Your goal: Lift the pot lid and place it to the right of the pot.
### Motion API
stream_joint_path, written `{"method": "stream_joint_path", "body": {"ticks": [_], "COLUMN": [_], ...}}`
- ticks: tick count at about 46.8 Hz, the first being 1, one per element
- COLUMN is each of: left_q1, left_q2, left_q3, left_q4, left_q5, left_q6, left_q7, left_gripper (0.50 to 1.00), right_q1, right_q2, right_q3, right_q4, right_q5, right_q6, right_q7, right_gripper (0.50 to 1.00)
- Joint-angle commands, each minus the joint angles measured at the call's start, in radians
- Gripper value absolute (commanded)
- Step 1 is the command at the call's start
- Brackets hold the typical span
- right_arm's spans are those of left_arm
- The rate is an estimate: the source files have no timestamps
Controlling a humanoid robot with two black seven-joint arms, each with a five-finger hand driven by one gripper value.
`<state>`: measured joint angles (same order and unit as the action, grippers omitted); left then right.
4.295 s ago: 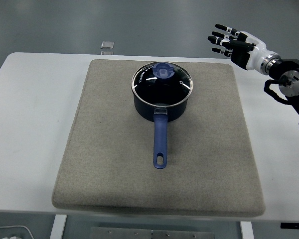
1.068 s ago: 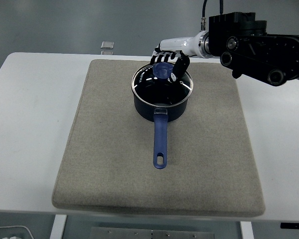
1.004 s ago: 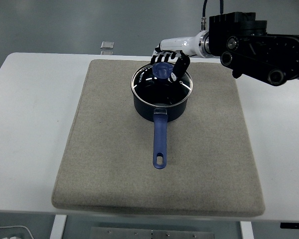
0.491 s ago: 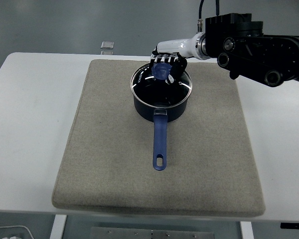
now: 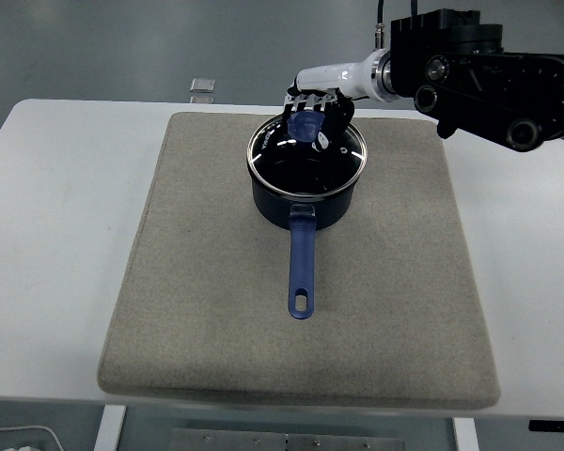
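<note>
A dark blue pot (image 5: 305,199) with a long blue handle (image 5: 301,268) pointing toward me stands on the grey mat (image 5: 207,310). Its glass lid (image 5: 305,160) with a blue knob (image 5: 308,125) is over the pot. My right hand (image 5: 315,113) comes in from the upper right and its black fingers are curled around the knob. The lid looks slightly raised and tilted at the pot's rim. The left arm is out of view.
The mat covers most of the white table (image 5: 47,216). A small clear square object (image 5: 202,86) lies at the table's far edge. The bulky black right forearm (image 5: 489,70) hangs over the mat's far right corner.
My right hand has closed on the lid's knob and risen a little. The lid has shifted slightly up and to the right on the pot.
</note>
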<state>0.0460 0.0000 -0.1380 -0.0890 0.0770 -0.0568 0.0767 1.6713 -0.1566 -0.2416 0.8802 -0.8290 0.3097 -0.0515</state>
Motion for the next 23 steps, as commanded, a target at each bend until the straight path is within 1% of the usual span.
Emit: {"method": "stream_joint_path", "body": {"ticks": [1, 3, 10, 13, 15, 19, 23], "left_q1": [0.000, 0.000, 0.000, 0.000, 0.000, 0.000, 0.000], "left_q2": [0.000, 0.000, 0.000, 0.000, 0.000, 0.000, 0.000], "left_q3": [0.000, 0.000, 0.000, 0.000, 0.000, 0.000, 0.000], "left_q4": [0.000, 0.000, 0.000, 0.000, 0.000, 0.000, 0.000], "left_q5": [0.000, 0.000, 0.001, 0.001, 0.000, 0.000, 0.001], "left_q6": [0.000, 0.000, 0.000, 0.000, 0.000, 0.000, 0.000], "left_q7": [0.000, 0.000, 0.000, 0.000, 0.000, 0.000, 0.000], "left_gripper": [1.000, 1.000, 1.000, 1.000, 1.000, 1.000, 1.000], "right_q1": [0.013, 0.021, 0.019, 0.015, 0.013, -0.001, -0.034], "right_q2": [-0.009, -0.027, -0.141, -0.182, -0.208, -0.254, -0.290], "right_q3": [0.001, 0.001, 0.004, 0.005, 0.005, 0.005, 0.005], "right_q4": [-0.001, -0.001, -0.001, 0.000, 0.000, -0.001, -0.001], "right_q5": [0.001, 0.001, 0.031, 0.044, 0.048, 0.050, 0.050], "right_q6": [0.034, 0.048, 0.080, 0.091, 0.097, 0.100, 0.092], "right_q7": [-0.001, -0.001, -0.001, 0.001, 0.001, 0.001, 0.001], "right_gripper": [0.558, 0.556, 0.549, 0.535, 0.517, 0.509, 0.504]}}
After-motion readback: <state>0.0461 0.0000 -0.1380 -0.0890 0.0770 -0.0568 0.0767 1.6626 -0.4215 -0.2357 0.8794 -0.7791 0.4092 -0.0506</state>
